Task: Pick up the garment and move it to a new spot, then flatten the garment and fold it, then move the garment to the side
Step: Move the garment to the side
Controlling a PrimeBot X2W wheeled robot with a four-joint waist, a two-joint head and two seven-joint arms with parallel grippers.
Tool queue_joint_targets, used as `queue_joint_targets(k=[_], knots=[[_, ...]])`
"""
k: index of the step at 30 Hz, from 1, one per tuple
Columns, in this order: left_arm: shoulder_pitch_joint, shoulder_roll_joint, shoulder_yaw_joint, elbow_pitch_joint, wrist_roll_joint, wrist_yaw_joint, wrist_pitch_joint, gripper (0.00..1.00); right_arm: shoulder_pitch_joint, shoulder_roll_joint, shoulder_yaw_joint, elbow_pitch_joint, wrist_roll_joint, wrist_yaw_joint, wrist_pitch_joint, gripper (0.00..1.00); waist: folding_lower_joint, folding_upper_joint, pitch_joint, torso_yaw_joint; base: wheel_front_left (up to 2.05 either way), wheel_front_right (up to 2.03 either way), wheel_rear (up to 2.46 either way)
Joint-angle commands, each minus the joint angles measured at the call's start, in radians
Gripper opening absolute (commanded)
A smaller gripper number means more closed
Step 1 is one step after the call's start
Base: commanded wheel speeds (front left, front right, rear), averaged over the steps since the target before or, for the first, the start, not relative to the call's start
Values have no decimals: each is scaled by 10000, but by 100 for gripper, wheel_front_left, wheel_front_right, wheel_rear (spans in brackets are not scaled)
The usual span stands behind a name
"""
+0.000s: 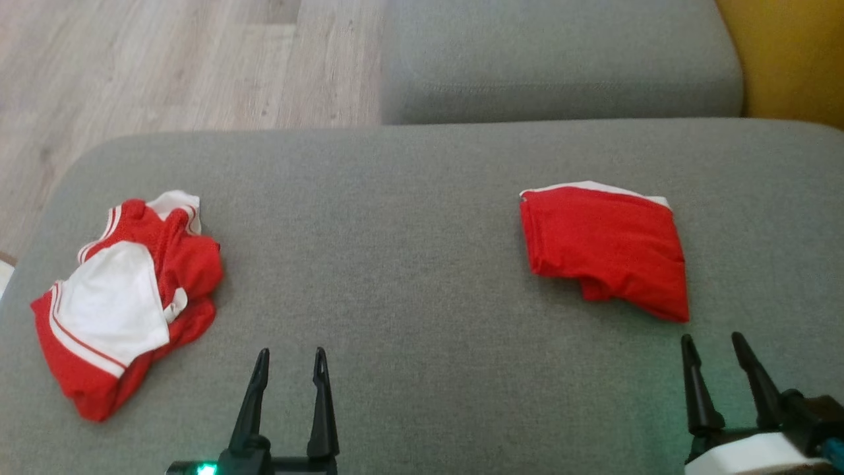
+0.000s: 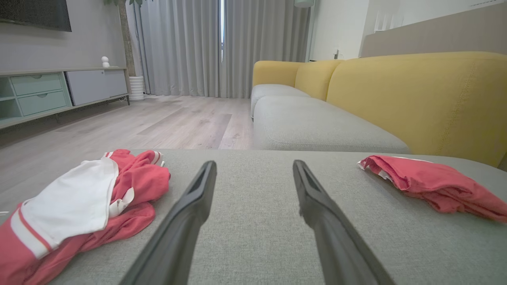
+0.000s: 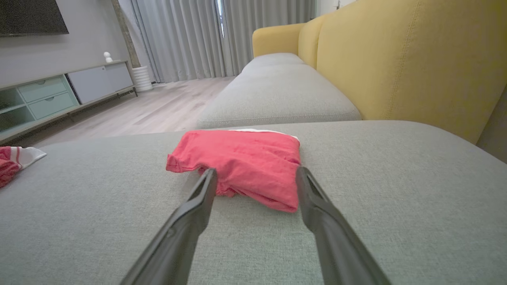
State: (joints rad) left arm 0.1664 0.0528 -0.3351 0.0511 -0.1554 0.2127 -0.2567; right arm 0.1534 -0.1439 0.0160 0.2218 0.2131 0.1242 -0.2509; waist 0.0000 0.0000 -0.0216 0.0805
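Note:
A crumpled red and white garment (image 1: 125,300) lies in a heap at the left of the grey cushion (image 1: 422,277); it is also at the lower left of the left wrist view (image 2: 79,206). A folded red garment (image 1: 606,247) with a white edge lies flat at the right, and the right wrist view looks straight at it (image 3: 241,162). My left gripper (image 1: 290,359) is open near the cushion's front edge, right of the heap, holding nothing. My right gripper (image 1: 712,346) is open just in front of the folded garment, apart from it.
A second grey seat cushion (image 1: 560,59) lies beyond the one I face. A yellow sofa back (image 2: 416,95) rises on the right. Wooden floor (image 1: 165,66) runs past the cushion's far left edge, with a low cabinet (image 2: 47,93) and curtains beyond.

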Motion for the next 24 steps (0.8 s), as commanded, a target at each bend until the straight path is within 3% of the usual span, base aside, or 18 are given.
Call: queue_joint_targets(k=[1, 10, 17, 23, 24], knots=[[-546, -26, 193, -360, 32, 69, -51, 100, -535, -348, 97, -233, 44, 65, -109, 100, 0, 0, 196, 71, 0, 0, 0], [-1225, -26, -191, -462, -21, 200, -51, 100, -2451, -1183, -150, 1481, 986, 65, 164, 100, 0, 0, 1506, 203, 0, 0, 0], [-1872, -26, -494, -443, -103, 301, -51, 100, -4587, -1934, 343, 3040, 2704, 65, 1844, 100, 0, 0, 2288, 228, 0, 0, 0], [-2286, -26, -739, -355, -195, 392, -51, 100, -5372, -1990, 1173, 4259, 3908, 65, 3159, 100, 0, 0, 2526, 326, 0, 0, 0], [-2326, -26, -761, -353, -216, 418, -51, 100, -5383, -1934, 1310, 4364, 4192, 65, 3311, 84, 0, 0, 2538, 330, 0, 0, 0]])
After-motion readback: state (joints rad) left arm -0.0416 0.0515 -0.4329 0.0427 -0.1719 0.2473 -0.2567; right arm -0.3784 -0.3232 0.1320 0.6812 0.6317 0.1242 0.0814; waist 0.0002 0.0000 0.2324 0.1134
